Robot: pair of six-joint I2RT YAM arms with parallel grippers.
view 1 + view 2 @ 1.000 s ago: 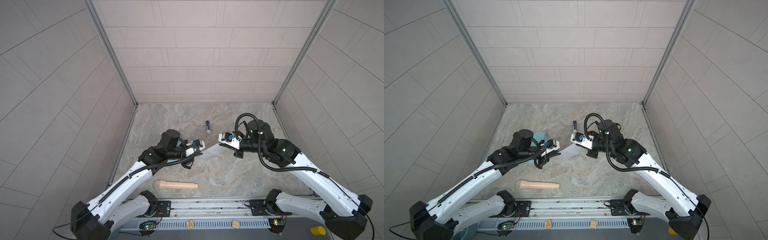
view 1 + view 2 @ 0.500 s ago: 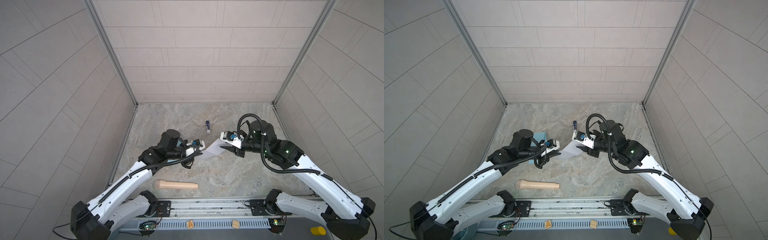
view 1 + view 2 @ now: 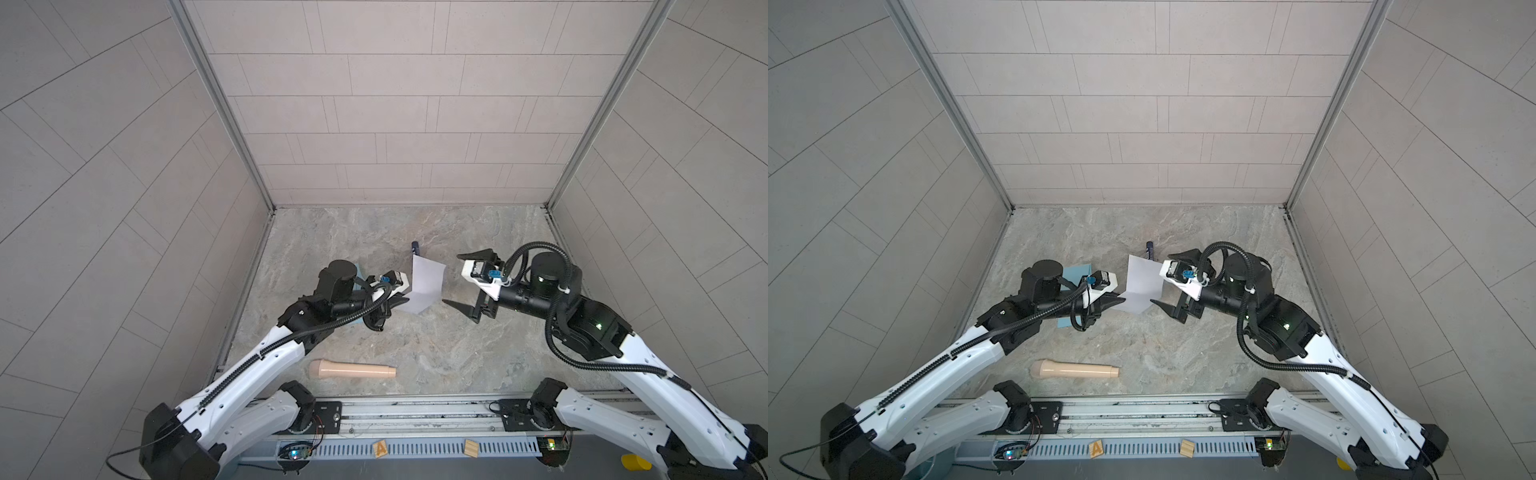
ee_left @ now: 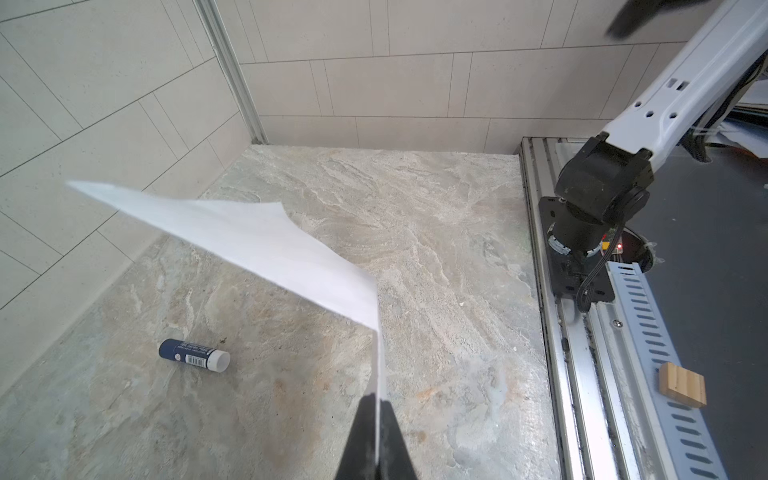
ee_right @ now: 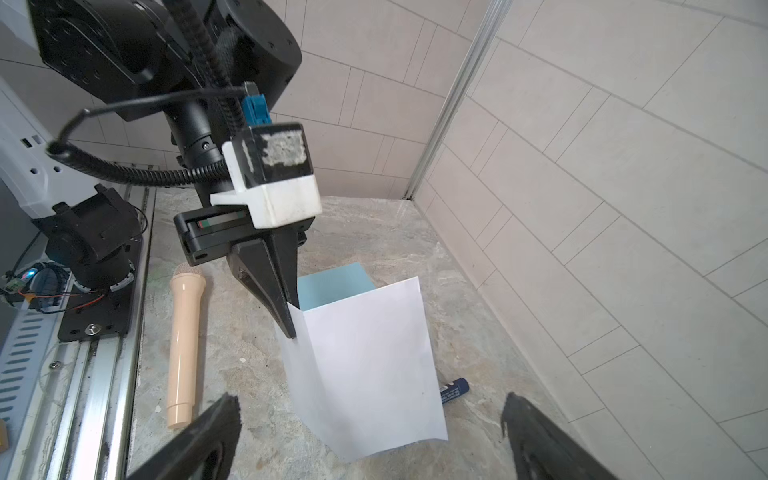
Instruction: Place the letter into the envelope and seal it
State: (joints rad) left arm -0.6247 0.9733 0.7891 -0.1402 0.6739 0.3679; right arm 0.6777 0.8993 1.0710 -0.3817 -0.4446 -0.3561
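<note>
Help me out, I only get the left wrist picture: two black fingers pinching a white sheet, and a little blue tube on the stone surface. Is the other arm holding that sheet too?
Observer: No. The right gripper has its jaws wide open by the far edge of the letter, gripping nothing; only the left gripper pinches it.
Operator: Where is the envelope it goes in?
Observer: The light blue envelope lies flat, partly under the left gripper.
Operator: Anything else lying there?
Observer: A beige microphone lies on its side, clear of the letter.
</note>
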